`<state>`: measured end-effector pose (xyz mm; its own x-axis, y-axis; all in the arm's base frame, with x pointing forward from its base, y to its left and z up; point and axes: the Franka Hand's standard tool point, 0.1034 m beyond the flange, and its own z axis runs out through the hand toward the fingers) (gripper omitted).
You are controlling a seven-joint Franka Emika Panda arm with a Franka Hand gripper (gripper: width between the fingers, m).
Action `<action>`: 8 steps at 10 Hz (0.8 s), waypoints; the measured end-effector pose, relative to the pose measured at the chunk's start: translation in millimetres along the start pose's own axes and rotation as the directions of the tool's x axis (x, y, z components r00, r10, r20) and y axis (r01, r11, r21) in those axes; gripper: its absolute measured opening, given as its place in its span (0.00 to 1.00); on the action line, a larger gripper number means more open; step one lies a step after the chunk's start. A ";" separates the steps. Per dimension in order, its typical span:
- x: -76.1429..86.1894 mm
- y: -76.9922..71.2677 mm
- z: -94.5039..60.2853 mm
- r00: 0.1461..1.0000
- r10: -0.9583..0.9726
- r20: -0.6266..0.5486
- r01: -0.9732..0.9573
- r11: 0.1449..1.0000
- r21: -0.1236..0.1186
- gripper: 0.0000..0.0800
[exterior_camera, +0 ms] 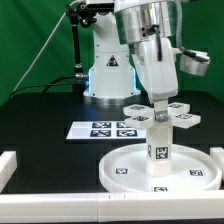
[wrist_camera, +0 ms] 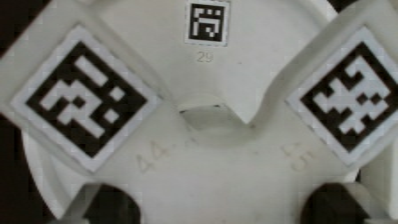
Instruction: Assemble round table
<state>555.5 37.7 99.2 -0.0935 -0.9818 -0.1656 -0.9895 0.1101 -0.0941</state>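
Observation:
The large round disc lies flat on the table at the exterior view's front right. The short thick leg stands upright on its middle. The cross-shaped base sits level on top of the leg, its tagged arms spread out. My gripper comes straight down onto the base's middle and is shut on it. In the wrist view the base fills the frame, with two tagged arms and an open notch between them. My gripper shows as dark fingertips on either side of the white part.
The marker board lies flat behind the disc, to the exterior view's left. White border blocks line the left edge and the front edge. The arm's base stands at the back.

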 end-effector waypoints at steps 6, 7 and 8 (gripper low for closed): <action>-12.0 -4.1 -31.1 0.996 -0.087 0.031 0.087 0.996 0.012 0.81; -11.9 -3.3 -28.6 0.994 -0.110 0.030 0.109 0.994 0.009 0.81; -12.0 -3.0 -28.1 0.990 -0.136 0.030 0.136 0.991 0.009 0.81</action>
<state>556.5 44.9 129.1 0.0455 -0.9824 -0.1809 -0.9920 -0.0231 -0.1243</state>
